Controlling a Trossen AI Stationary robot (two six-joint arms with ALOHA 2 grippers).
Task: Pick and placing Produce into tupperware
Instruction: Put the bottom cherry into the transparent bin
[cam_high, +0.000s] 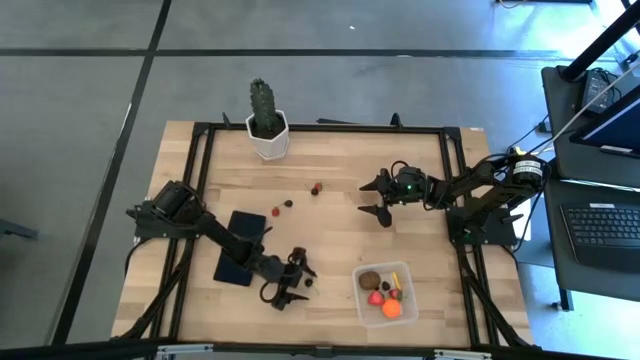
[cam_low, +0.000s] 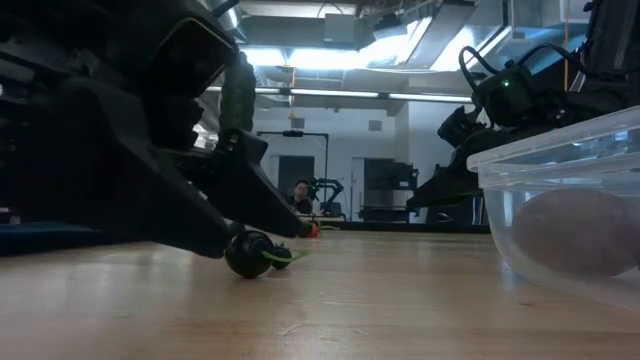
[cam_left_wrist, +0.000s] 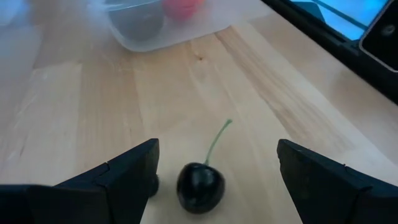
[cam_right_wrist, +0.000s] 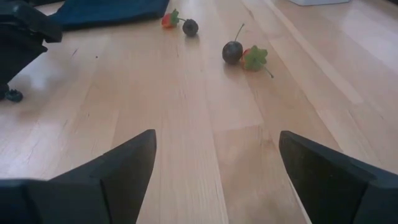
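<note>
A dark cherry (cam_left_wrist: 200, 186) with a green stem lies on the wood near the table's front edge. My left gripper (cam_left_wrist: 217, 163) stands open around it, one finger on each side, touching nothing. In the high view that gripper (cam_high: 298, 281) is just left of the clear tupperware (cam_high: 385, 293). The tupperware holds a brown ball, a red piece, an orange ball and a thin yellow piece. My right gripper (cam_high: 385, 197) hangs open over mid-table, right of centre. Ahead of it lie another cherry (cam_right_wrist: 232, 51) and a small strawberry (cam_right_wrist: 254, 58).
A cactus in a white pot (cam_high: 267, 122) stands at the far edge. A flat navy rectangle (cam_high: 243, 247) lies under my left arm. A red piece (cam_high: 273, 211) and a dark berry (cam_high: 288, 204) lie beyond it. Bare wood lies between the two grippers.
</note>
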